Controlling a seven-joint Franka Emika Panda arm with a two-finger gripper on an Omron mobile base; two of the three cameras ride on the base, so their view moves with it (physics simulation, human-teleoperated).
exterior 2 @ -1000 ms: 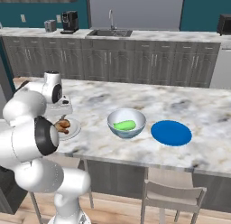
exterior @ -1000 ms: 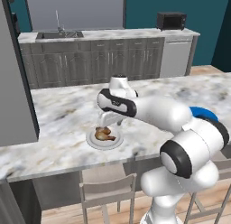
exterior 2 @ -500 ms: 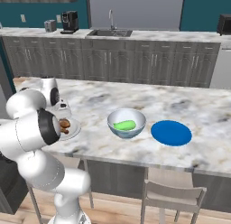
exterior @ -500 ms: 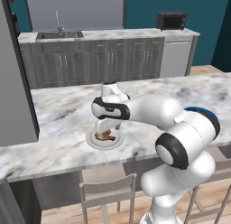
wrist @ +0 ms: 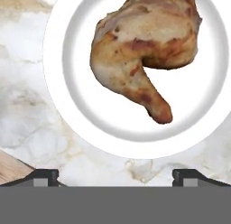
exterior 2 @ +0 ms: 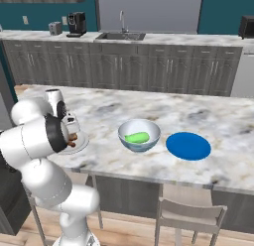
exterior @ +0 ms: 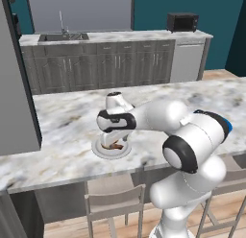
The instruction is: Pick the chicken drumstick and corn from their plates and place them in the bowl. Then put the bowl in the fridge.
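The chicken drumstick (wrist: 140, 51) is a glossy brown piece lying on the pale grey-white plate (wrist: 67, 105), seen also as the drumstick (exterior: 114, 146) on its plate (exterior: 98, 150) near the counter's front edge. My gripper (exterior: 115, 140) points down just above it, open, its fingertips (wrist: 43, 175) spread wide short of the meat with nothing between them. The corn (exterior 2: 137, 138) lies inside the pale blue-grey bowl (exterior 2: 149, 128). Right of the bowl sits the bright blue plate (exterior 2: 188, 146), bare. The fridge's grey side (exterior: 14, 98) rises at the left.
The marble island counter (exterior: 67, 122) stretches left and right of the plates. Stools (exterior: 114, 203) stand under its front edge. Behind runs a back counter with a sink (exterior: 62, 37), a microwave (exterior: 182, 22) and a coffee machine (exterior 2: 76, 23).
The arm has swung left and lowered, bringing the open gripper from above the grey-white plate down close over the drumstick. Bowl, corn and blue plate have not moved.
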